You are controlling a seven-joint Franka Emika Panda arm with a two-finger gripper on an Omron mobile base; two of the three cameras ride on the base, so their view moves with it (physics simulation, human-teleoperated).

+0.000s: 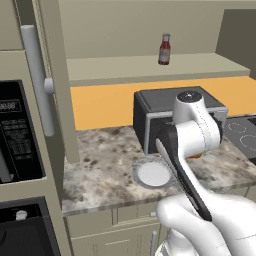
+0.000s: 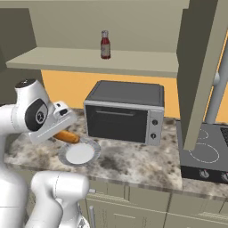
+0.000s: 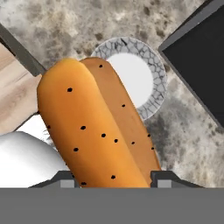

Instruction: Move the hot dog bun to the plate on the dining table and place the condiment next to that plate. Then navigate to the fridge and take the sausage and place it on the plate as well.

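Observation:
My gripper (image 3: 113, 177) is shut on the hot dog bun (image 3: 96, 127), an orange-brown split roll with dark seeds that stands between the two finger tips. In the right base view the bun (image 2: 67, 136) pokes out from under the hand, just above the counter. Off to one side of it lies a white plate with a grey mosaic rim (image 3: 155, 70) (image 2: 62, 156) (image 1: 136, 172) on the marbled counter, in front of the toaster oven. The condiment, a red bottle with a red cap (image 1: 164, 49) (image 2: 105, 44), stands upright on the beige ledge behind the counter. The sausage is out of view.
A dark toaster oven (image 2: 124, 111) (image 1: 150, 107) stands on the counter close behind the plate. A black cooktop (image 2: 205, 151) lies to the right, and a microwave (image 1: 17, 130) sits in the wall at the left. A tall beige column (image 2: 196, 67) rises beside the oven.

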